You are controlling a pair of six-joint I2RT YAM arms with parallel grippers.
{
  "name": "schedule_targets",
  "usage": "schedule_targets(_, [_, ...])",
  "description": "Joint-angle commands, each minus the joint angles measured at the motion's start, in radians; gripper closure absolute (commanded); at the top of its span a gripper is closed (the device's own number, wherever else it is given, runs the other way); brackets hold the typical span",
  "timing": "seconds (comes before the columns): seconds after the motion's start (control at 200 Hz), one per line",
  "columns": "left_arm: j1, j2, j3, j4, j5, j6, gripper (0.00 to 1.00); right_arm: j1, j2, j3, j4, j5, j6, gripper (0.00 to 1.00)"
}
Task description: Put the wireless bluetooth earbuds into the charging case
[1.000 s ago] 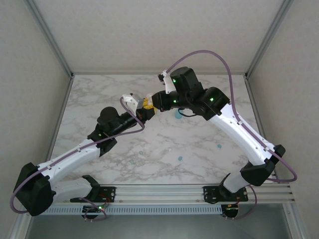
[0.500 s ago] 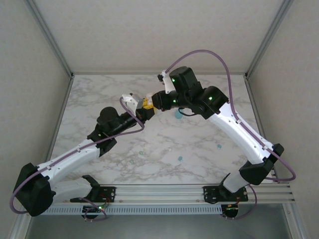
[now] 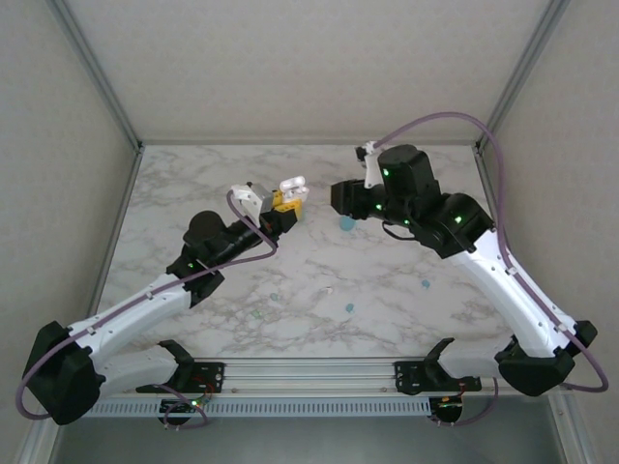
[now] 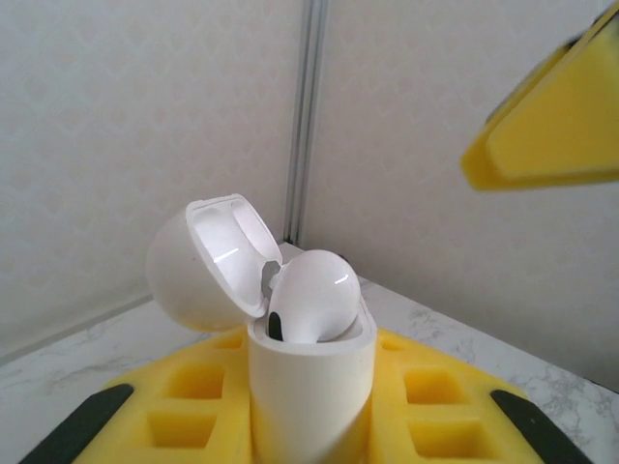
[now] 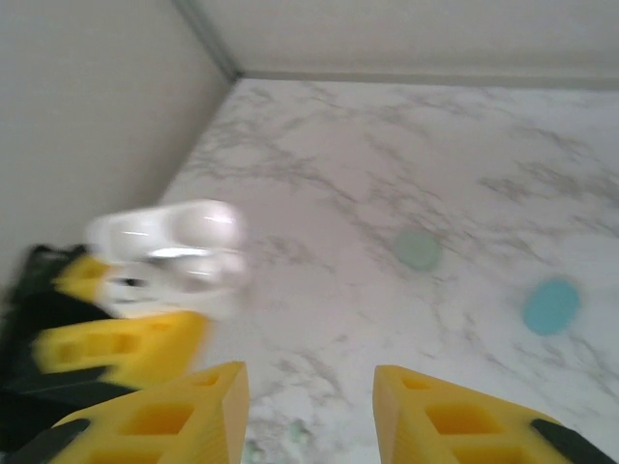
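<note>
From above, the left gripper (image 3: 283,201) is clamped on a glossy white pebble-shaped plastic charging case (image 3: 291,185). It holds the case off the white marbled table (image 3: 193,184) at about 11 o'clock from the table's middle, presumably so the other arm can reach into it from the side. The right gripper (image 3: 337,196) stands near, at the case's 3 o'clock, not touching it. Beside it on the table lies a rounded teal plastic pebble (image 3: 345,222). One tiny blue-teal plastic bud (image 3: 349,307) and another (image 3: 423,284) lie loose toward 5 o'clock, well apart from both tools. In the left wrist view the case (image 4: 309,387) is pinched upright between the two yellow fingers (image 4: 193,406). Its hinged lid (image 4: 208,261) is tipped back to 10 o'clock, leaving the wells free. A smooth white bean-shaped earbud (image 4: 311,295) sits in the mouth with its rounded back proud of the rim, so I judge it seated or nearly so. The right gripper's yellow fingertip (image 4: 546,126) hangs at 2 o'clock, clear of the case. In the blurred right wrist view the right gripper (image 5: 309,387) has its jaws spread with nothing between. The case (image 5: 169,251) shows at 9 o'clock. A pale green piece (image 5: 418,249) and a blue piece (image 5: 551,306) lie on the table, too soft to tell bud from case.
</note>
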State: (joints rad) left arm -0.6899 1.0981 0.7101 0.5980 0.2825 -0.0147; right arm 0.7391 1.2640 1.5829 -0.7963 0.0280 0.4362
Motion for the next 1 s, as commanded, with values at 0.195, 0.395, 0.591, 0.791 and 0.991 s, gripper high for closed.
schedule_targets(0.195, [0.027, -0.166, -0.098, -0.052, -0.085, 0.005, 0.88, -0.113, 0.107, -0.351, -0.061, -0.209, 0.199, 0.58])
schedule_targets(0.395, [0.029, -0.286, -0.15, -0.112, -0.168, 0.018, 0.88, -0.039, 0.232, -0.511, 0.07, -0.334, 0.279, 0.56])
schedule_targets(0.591, [0.033, -0.347, -0.143, -0.172, -0.196, 0.052, 0.87, 0.053, 0.348, -0.511, 0.094, -0.335, 0.297, 0.54])
schedule_targets(0.791, [0.035, -0.349, -0.125, -0.197, -0.187, 0.067, 0.87, 0.074, 0.423, -0.5, 0.104, -0.28, 0.307, 0.47])
schedule_targets(0.991, [0.035, -0.34, -0.116, -0.201, -0.178, 0.071, 0.87, 0.076, 0.47, -0.499, 0.113, -0.254, 0.304, 0.47])
